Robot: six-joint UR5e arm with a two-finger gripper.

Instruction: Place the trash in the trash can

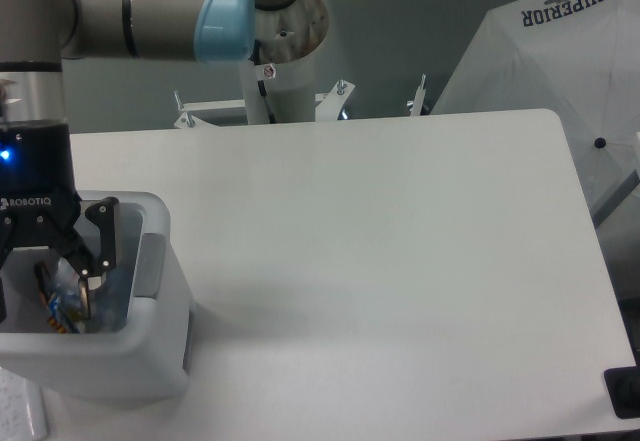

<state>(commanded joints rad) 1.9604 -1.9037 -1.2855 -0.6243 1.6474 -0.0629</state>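
Note:
The white trash can point(110, 361) stands at the table's front left, with a grey tab point(149, 264) on its right wall. My gripper point(45, 279) hangs over its opening with the fingertips point(97, 261) dipped just inside the rim. The jaws stand wide apart, holding nothing. Under them, inside the can, lies a clear bluish thing among dark, blue and orange litter. I see no bottle on the table; it may be hidden in the can.
The white table point(380, 241) stretches to the right of the can. The arm's base point(285, 56) stands behind the table's far edge. A white umbrella point(560, 51) is at the back right. A black object point(625, 393) sits at the front right corner.

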